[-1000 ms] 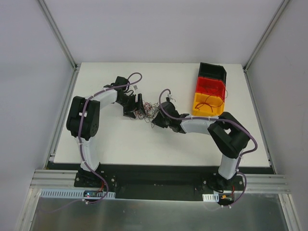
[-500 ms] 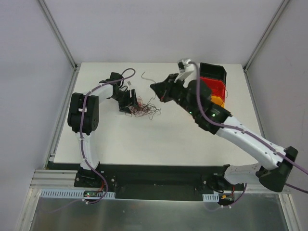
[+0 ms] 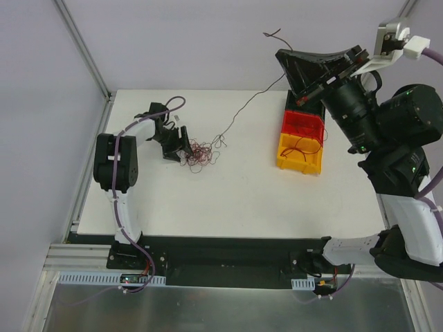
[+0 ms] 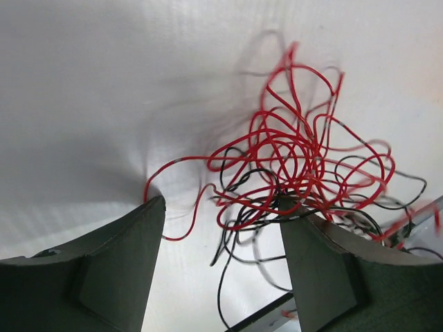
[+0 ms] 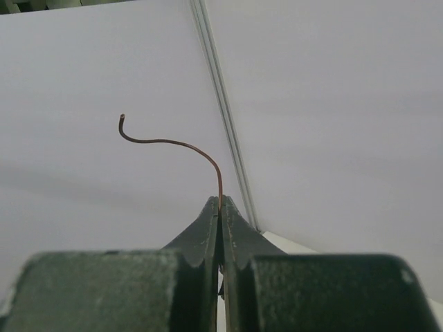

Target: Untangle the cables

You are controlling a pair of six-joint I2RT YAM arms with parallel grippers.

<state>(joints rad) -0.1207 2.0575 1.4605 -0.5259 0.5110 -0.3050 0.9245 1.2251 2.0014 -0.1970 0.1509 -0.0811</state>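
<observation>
Right tool (image 5: 220,205), raised far right, pinches one thin cable (image 5: 159,141). Left tool (image 4: 223,205) gapes open over the red-and-black tangle (image 4: 294,155).

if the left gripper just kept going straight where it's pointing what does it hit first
The tangle of red and black cables: it lies just ahead of the open left gripper, with loose strands reaching in between its jaws, though depth is hard to judge.

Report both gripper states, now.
Left gripper: open, jaws astride part of the cable tangle.
Right gripper: closed on one thin wire, held high.
</observation>
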